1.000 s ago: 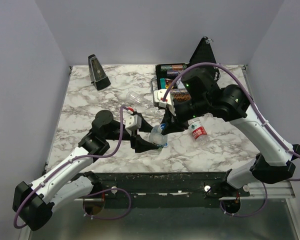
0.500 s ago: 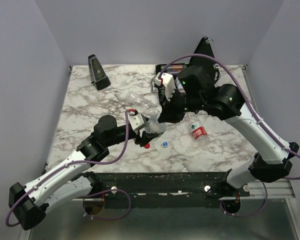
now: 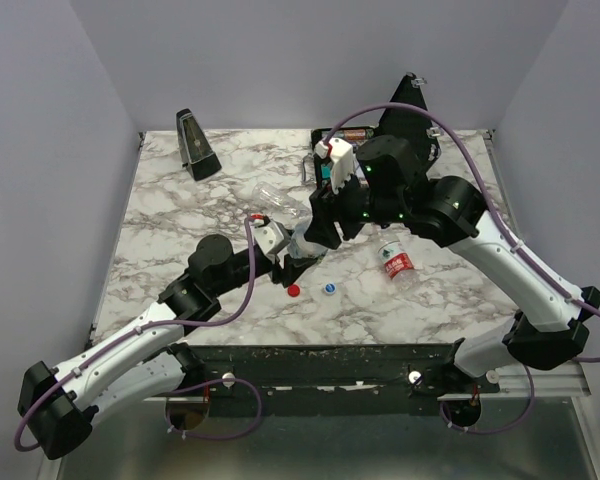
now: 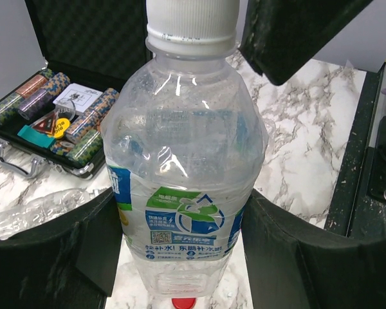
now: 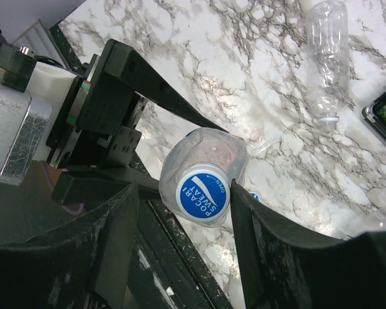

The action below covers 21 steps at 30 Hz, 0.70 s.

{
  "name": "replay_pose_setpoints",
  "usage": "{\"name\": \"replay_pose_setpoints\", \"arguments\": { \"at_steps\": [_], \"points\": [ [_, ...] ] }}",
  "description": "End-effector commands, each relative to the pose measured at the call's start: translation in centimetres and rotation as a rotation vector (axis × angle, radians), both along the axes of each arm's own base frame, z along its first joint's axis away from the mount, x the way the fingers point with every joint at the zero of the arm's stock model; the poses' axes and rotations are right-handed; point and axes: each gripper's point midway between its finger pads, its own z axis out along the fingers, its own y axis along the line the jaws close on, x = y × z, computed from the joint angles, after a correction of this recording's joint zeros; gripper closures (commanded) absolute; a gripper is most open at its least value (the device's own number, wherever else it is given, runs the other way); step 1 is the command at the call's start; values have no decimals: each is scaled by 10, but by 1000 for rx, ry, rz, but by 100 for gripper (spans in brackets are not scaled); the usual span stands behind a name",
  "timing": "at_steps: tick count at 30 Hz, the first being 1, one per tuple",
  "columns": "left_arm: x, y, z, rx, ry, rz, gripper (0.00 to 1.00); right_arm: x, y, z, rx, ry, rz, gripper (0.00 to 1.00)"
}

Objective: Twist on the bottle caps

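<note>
From above: a red cap (image 3: 294,290) and a blue cap (image 3: 329,289) lie loose on the table (image 3: 180,220) near the upright bottle (image 3: 304,246).
Left wrist: your left gripper (image 4: 180,257) pinches that bottle, with a third cap (image 4: 192,18) on top.
Right wrist: your right gripper (image 5: 183,193) is closing around that cap, so a twist is likely next.

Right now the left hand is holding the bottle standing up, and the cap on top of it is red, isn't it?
Not quite. The left hand does hold the bottle upright, but the cap on it is blue and white, as the right wrist view shows. The red cap lies on the table.
</note>
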Motion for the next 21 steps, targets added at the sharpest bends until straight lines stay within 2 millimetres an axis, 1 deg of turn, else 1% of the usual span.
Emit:
{"name": "replay_pose_setpoints", "arguments": {
  "at_steps": [1,4,8,9,11,12,13,14,15,16,17,18,19,20,21],
  "points": [
    [4,0,9,-53,5,22,100,0,7,13,67,-14,-14,37],
    [3,-1,11,-53,1,16,100,6,8,12,74,-22,-39,43],
    [2,-2,11,-53,6,10,100,10,13,10,90,-25,-52,58],
    [2,-2,13,-58,3,8,100,11,12,8,85,-24,-58,63],
    [2,-1,12,-55,9,16,100,13,11,5,74,-20,-71,81],
    [3,0,11,-55,12,21,94,13,10,5,73,-21,-77,91],
    [4,1,11,-54,13,31,84,15,9,6,73,-30,-90,97],
    [6,2,9,-48,18,45,70,17,6,9,76,-39,-106,99],
    [10,5,7,-45,23,71,56,21,3,9,71,-50,-127,99],
    [14,8,5,-38,30,95,45,23,-1,12,68,-66,-147,99],
    [18,12,3,-31,43,130,38,26,-4,15,67,-81,-162,99],
    [26,17,1,-30,56,180,23,28,-8,15,65,-85,-171,99],
    [32,24,0,-30,75,233,17,35,-15,16,53,-99,-210,99],
    [41,32,-1,-34,98,303,1,38,-21,20,53,-109,-233,99],
    [49,42,-4,-32,120,369,1,44,-29,21,46,-116,-264,99]
  ]
}}
